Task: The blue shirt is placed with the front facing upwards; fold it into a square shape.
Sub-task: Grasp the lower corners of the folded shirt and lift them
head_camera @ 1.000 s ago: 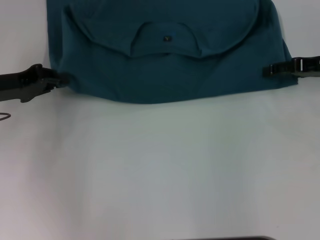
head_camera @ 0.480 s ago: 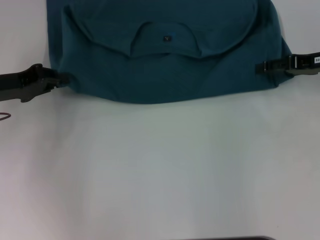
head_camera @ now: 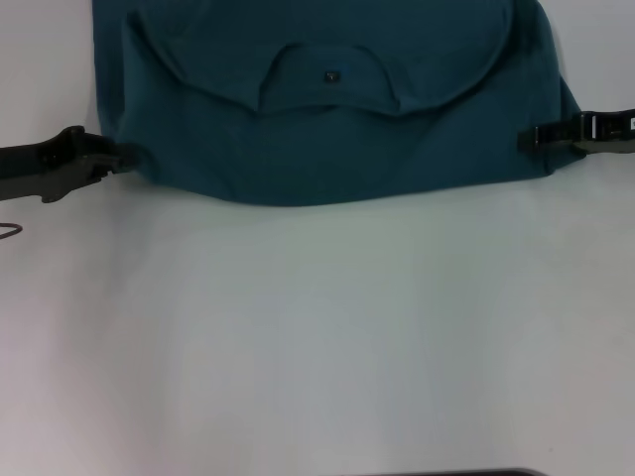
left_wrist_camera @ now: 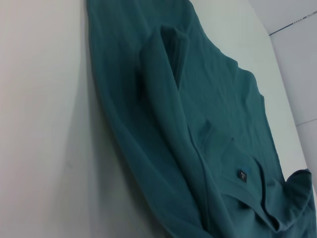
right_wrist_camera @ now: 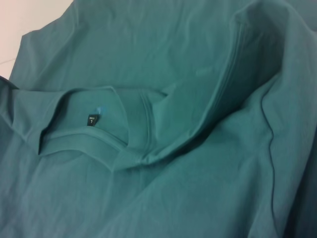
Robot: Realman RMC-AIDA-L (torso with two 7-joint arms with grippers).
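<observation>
The blue shirt (head_camera: 327, 149) lies across the far part of the white table (head_camera: 317, 327), its upper part folded over so the ribbed collar (head_camera: 327, 99) and small dark neck label (head_camera: 332, 74) face up. My left gripper (head_camera: 121, 157) grips the shirt's left edge, nearly closed on the cloth. From the right, my right gripper (head_camera: 524, 139) reaches over the shirt's right edge. The left wrist view shows the shirt (left_wrist_camera: 198, 124) with raised folds and the label (left_wrist_camera: 242, 174). The shirt's cloth fills most of the right wrist view, with collar and label left of centre. Small white lettering shows on the label.
White table surface stretches from the shirt's near hem to the front edge. A thin cable loop (head_camera: 8, 231) lies at the far left. A dark strip (head_camera: 446, 473) shows at the bottom edge of the head view.
My right gripper moved inward over the shirt's right edge, then drew back a little. The shirt's lower right corner now sits further in. The left arm has not moved.
</observation>
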